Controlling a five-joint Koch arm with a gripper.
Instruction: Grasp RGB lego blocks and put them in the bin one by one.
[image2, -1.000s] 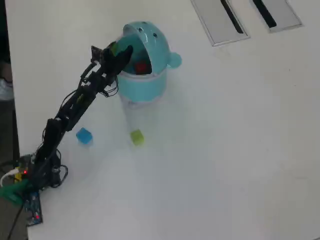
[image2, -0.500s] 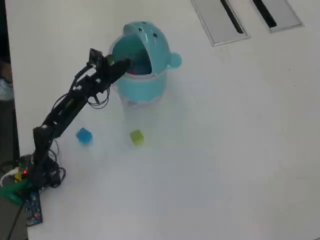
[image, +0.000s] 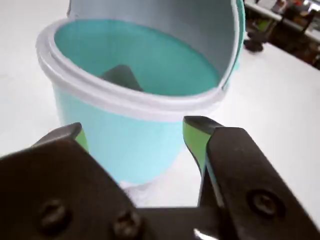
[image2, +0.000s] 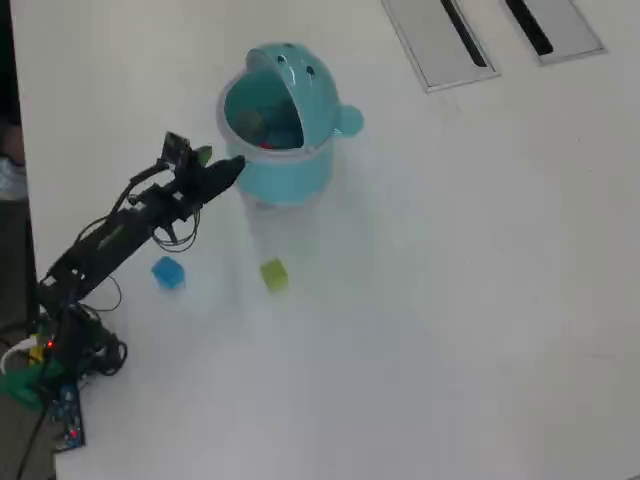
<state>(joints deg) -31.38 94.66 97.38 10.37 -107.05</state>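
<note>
Now, step in hand: gripper (image: 135, 132) sits beside the bin (image2: 290, 175), between blocks; a red patch inside the bin in the overhead view suggests the red block (image2: 265, 143) is already dropped.
Jaws: spread wide, nothing between them, green pads (image: 192, 140) bare.
Lid: flipped up, mouth open.
Remaining blocks: blue block (image2: 167, 272) and yellow-green block (image2: 274, 275) lie on the table (image2: 450, 300), apart from each other, near the arm.
Next move: likely swing back and descend over one block, jaws straddling it.

Wrist view rides low behind the jaws, right up close on the bin (image: 135, 100); overhead view looks down from well above the desk (image2: 450, 300), sharing that bin (image2: 285, 175).
</note>
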